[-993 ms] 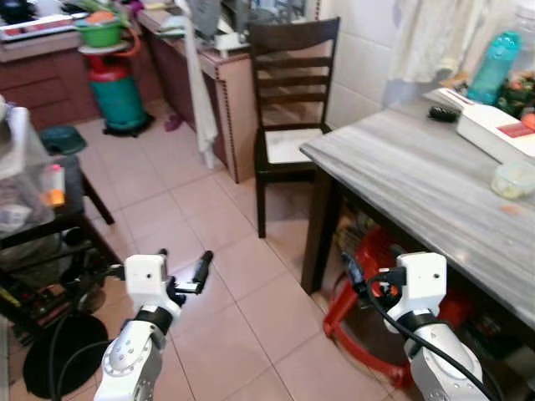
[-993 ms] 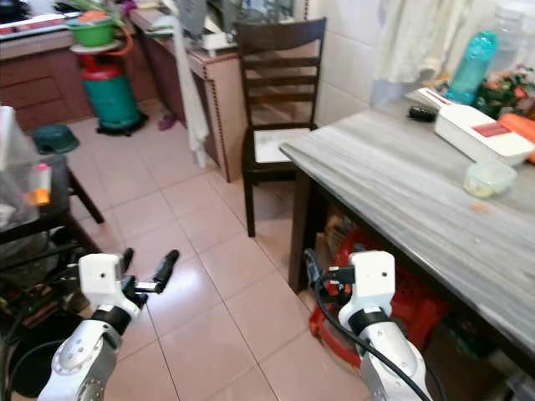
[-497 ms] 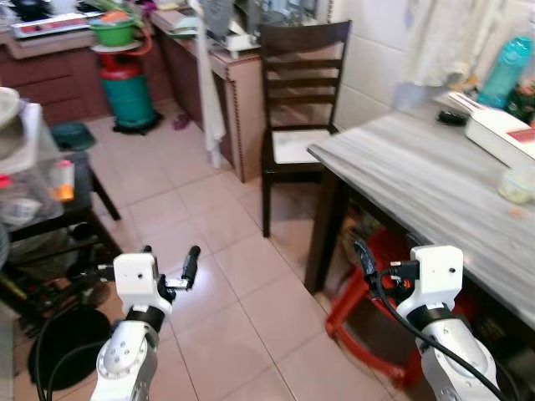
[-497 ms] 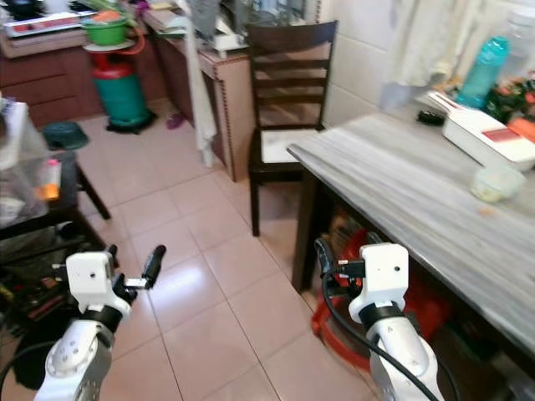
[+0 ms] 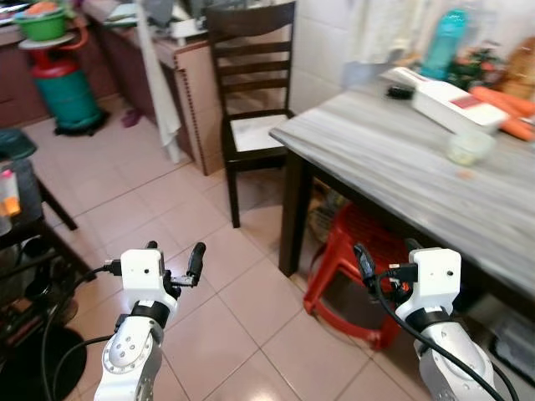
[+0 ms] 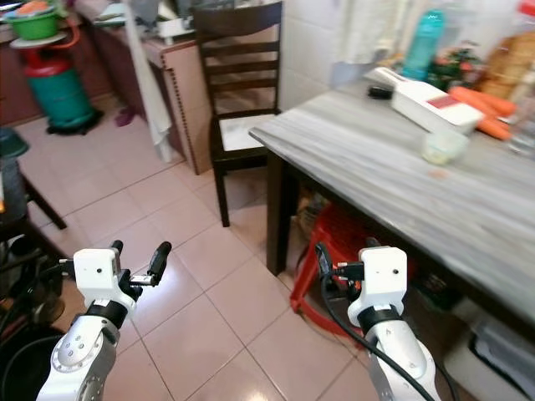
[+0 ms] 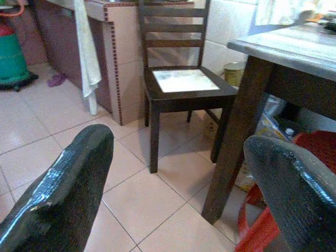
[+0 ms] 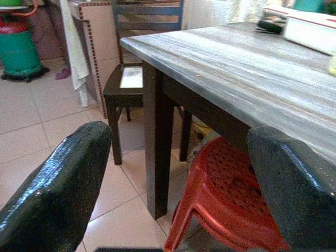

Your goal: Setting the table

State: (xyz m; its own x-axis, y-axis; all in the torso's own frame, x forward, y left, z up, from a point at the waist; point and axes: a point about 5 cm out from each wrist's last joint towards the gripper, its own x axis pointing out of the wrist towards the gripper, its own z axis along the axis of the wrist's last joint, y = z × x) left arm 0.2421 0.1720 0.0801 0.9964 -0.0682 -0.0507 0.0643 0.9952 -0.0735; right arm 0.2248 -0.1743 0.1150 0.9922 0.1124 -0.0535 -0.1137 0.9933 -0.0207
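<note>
A grey wood-grain table (image 5: 401, 167) stands ahead on my right. On its far end lie a white box (image 5: 439, 96), a small clear container (image 5: 468, 146), carrots (image 5: 501, 104) and a teal bottle (image 5: 440, 42). My left gripper (image 5: 174, 255) hangs open and empty high over the tiled floor, to the left of the table. My right gripper (image 5: 386, 255) is open and empty too, higher than the table's near edge. The right wrist view has the table's edge (image 8: 220, 68) just ahead, between the fingers (image 8: 58, 178).
A dark wooden chair (image 5: 251, 125) stands at the table's far corner. Under the table sits a red plastic stool (image 5: 351, 242). A counter with a hanging white towel (image 5: 155, 75) and a green gas cylinder (image 5: 63, 92) lie far left. A dark rack (image 5: 17, 234) is near left.
The whole view has swung right, so the table sits more to the middle and its far end shows. Both grippers stay open at about the same height.
</note>
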